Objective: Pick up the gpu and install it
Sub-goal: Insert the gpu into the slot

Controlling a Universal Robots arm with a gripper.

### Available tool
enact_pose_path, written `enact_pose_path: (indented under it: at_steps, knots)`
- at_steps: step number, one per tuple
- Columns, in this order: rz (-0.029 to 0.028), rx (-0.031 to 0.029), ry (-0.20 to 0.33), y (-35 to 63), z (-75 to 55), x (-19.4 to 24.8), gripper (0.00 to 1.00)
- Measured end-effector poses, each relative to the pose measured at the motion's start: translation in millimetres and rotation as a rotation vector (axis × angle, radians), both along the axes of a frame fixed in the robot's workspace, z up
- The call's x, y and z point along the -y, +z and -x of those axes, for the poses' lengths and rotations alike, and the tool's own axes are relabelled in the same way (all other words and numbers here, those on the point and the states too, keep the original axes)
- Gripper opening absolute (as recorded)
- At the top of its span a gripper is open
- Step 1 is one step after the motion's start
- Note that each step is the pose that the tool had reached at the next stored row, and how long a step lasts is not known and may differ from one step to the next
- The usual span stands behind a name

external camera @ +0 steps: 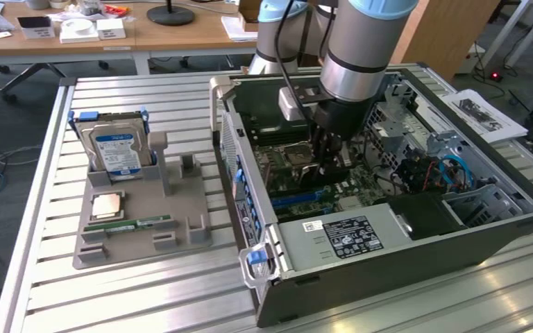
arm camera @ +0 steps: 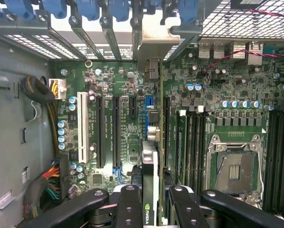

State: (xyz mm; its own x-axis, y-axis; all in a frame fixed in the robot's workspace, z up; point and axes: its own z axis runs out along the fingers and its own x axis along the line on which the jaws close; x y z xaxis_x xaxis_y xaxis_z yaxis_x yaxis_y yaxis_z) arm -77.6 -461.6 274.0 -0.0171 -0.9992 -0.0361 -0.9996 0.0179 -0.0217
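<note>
— Where's it got to with the gpu (arm camera: 150,164), that thin flat dark card with the silvery metal bracket?

— Inside the open black computer case (external camera: 488,232). The arm's black-fingered claw (arm camera: 154,206) is closed most of the way and pinches the card edge-on between its fingers (arm camera: 128,202), upright over the green motherboard (arm camera: 127,95).

— So the picking up is done?

— I'd say so. This looks like the installing step: the card hangs above the row of long slots (arm camera: 101,130), not seated as far as I can tell.

— What does seating it ask for?

— The bottom edge must line up dead straight with one slot, and the bracket must meet the rear opening by those blue plastic latches (arm camera: 89,7). A tilt would jam it, I reckon.

— Anything in the way?

— A bundle of black cables (arm camera: 40,90) and some coloured wires (arm camera: 52,178) sit well off to one side. The empty silver processor socket (arm camera: 234,171) lies on the other, near but apart. Outside, on the exterior view's left, a grey plastic holder (external camera: 188,236) on the slatted aluminium table (external camera: 109,305) holds the silver hard drive with a blue label (external camera: 116,149) and a small green memory stick (external camera: 144,223).
</note>
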Motion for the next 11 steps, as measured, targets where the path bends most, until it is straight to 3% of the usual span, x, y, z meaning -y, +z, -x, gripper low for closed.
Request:
enact_pose_path:
  at_steps: [11]
  knots:
    - [0.0000, 0.0000, 0.000, -0.8, 0.4, 0.9, 0.27]
